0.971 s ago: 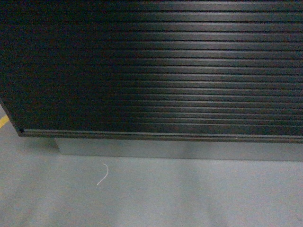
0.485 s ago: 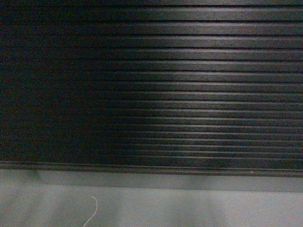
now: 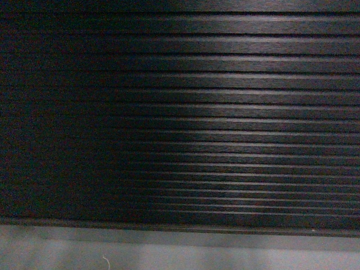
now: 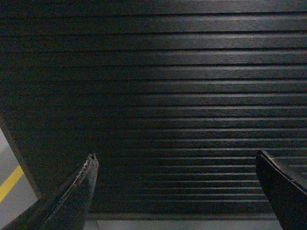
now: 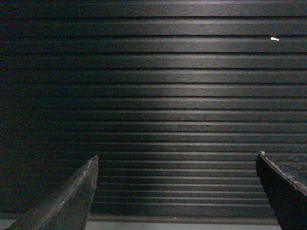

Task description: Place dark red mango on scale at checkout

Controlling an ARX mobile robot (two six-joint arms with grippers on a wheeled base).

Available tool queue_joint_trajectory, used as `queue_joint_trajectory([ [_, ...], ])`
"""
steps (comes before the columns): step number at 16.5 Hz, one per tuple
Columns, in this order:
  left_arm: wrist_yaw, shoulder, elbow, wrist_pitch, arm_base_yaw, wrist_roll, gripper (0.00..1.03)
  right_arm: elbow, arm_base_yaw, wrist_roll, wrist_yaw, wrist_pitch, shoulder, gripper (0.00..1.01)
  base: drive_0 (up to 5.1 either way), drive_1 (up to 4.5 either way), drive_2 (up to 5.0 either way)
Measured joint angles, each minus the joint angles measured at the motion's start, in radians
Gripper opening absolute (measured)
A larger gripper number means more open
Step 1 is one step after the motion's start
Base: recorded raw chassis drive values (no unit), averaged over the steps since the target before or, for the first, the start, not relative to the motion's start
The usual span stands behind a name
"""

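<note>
Both hands released, facing the checkout front.

My left hand (image 4: 175,191) shows two dark fingers spread wide at the lower corners of its wrist view, nothing between them; my right hand (image 5: 176,191) looks the same. The checkout (image 3: 180,112) fills every view with its ribbed dark panel. Grey floor (image 3: 56,253) strip at bottom of the head view; yellow line (image 4: 9,182) lower left in the left wrist view. I see neither mango nor scale.

Ribbed front panel of checkout (image 3: 225,112) fills head view, blocking forward path. Left gripper (image 4: 175,160) and right gripper (image 5: 176,160) face it, fingers spread wide, nothing between. Grey floor (image 3: 225,256) strip below.
</note>
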Motion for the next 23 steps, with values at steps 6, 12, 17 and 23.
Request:
queue_joint_trajectory([
  [6, 0.0, 0.0, 0.0, 0.0, 0.0, 0.0, 0.98, 0.0, 0.0, 0.0, 0.0, 0.0, 0.0, 0.98, 0.0, 0.0, 0.0],
  [12, 0.0, 0.0, 0.0, 0.0, 0.0, 0.0, 0.98, 0.0, 0.0, 0.0, 0.0, 0.0, 0.0, 0.98, 0.0, 0.0, 0.0],
  [17, -0.001, 0.0, 0.0, -0.003, 0.0, 0.0, 0.98, 0.0, 0.0, 0.0, 0.0, -0.002, 0.0, 0.98, 0.0, 0.0, 0.0],
  [23, -0.001, 0.0, 0.0, 0.0, 0.0, 0.0, 0.98, 0.0, 0.0, -0.002, -0.002, 0.001, 0.0, 0.98, 0.0, 0.0, 0.0],
])
